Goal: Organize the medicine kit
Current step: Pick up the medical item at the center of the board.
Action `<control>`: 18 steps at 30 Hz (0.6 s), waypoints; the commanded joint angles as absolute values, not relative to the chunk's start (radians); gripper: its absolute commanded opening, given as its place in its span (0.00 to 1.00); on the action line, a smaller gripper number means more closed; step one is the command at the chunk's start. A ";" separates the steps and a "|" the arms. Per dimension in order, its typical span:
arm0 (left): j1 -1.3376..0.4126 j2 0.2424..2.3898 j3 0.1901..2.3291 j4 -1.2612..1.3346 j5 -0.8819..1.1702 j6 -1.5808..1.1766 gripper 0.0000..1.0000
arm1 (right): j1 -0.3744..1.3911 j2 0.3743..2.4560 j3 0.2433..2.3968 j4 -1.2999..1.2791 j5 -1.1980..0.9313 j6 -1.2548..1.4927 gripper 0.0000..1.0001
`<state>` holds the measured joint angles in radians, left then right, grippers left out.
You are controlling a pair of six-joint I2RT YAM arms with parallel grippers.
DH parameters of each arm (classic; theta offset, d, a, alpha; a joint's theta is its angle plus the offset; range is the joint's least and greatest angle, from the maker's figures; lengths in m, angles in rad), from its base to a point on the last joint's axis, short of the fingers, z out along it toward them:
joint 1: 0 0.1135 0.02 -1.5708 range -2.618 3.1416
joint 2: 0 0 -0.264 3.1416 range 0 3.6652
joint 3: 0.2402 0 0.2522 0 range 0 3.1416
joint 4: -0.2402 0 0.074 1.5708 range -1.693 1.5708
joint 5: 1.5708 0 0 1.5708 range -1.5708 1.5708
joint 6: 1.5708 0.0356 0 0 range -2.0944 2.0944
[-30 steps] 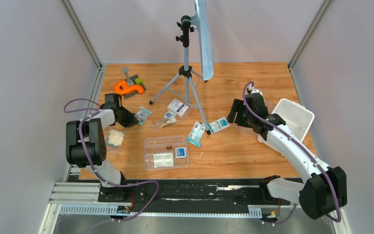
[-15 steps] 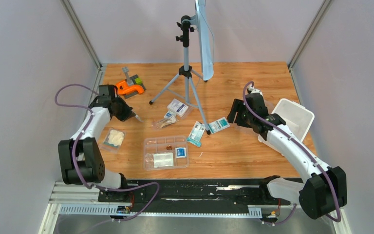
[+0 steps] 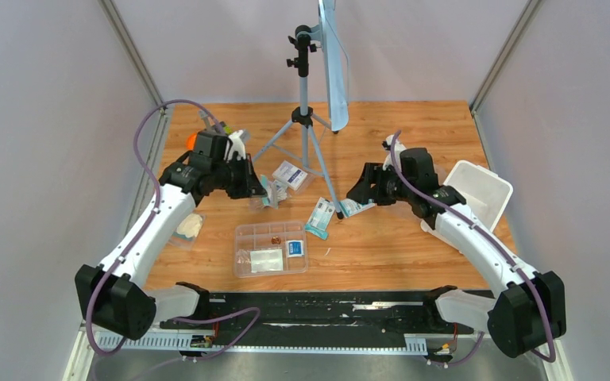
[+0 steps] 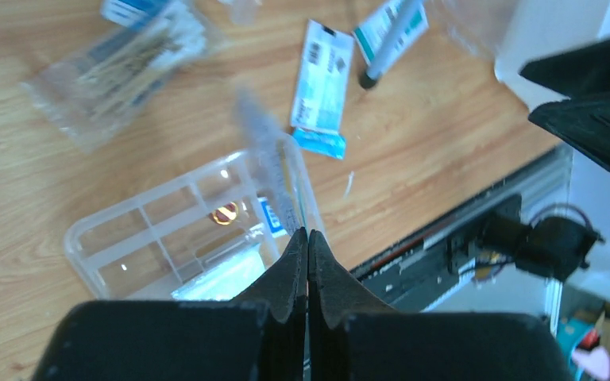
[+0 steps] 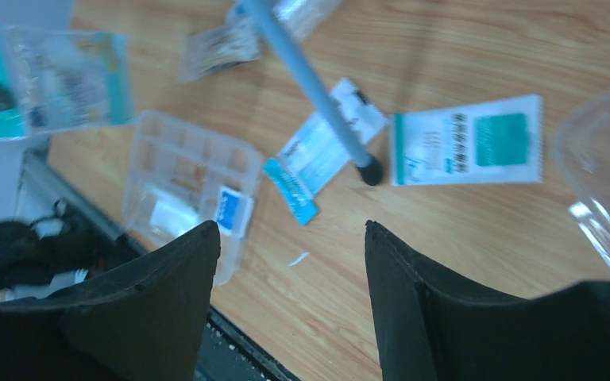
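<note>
- Left wrist: left gripper (image 4: 308, 236), fingers pressed together, pinches a thin, clear, teal-edged packet (image 4: 276, 171) edge-on; the clear divided tray (image 4: 95, 238) lies below the fingertips.
- Right wrist: right gripper (image 5: 292, 234), fingers parted and empty; a flat white-and-teal sachet (image 5: 467, 139) lies ahead of the fingertips on woodgrain.

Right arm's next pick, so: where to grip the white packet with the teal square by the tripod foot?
Probably from above, jaws across the narrow width of the white teal-square packet, mid-length: it lies flat, long edges free, while the black tripod foot crowds one end.
</note>
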<state>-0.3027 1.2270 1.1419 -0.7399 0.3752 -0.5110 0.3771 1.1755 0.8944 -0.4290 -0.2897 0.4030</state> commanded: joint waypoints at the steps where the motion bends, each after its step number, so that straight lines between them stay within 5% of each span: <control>1: -0.367 1.230 1.185 -0.752 0.506 -0.397 0.00 | 0.377 1.135 0.836 -0.206 -0.717 0.277 0.65; 7: -0.443 1.235 1.188 -0.675 0.684 -0.336 0.00 | 0.393 1.028 0.661 0.161 -0.879 0.292 0.70; 18: -0.603 1.228 1.207 -0.635 0.867 -0.193 0.00 | 0.431 1.130 0.764 0.129 -0.994 0.157 0.83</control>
<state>-0.5484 1.2407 1.1576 -0.6693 0.7666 -0.2836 0.4110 1.0885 0.6926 0.0631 -0.8909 0.2375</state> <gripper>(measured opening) 0.007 0.809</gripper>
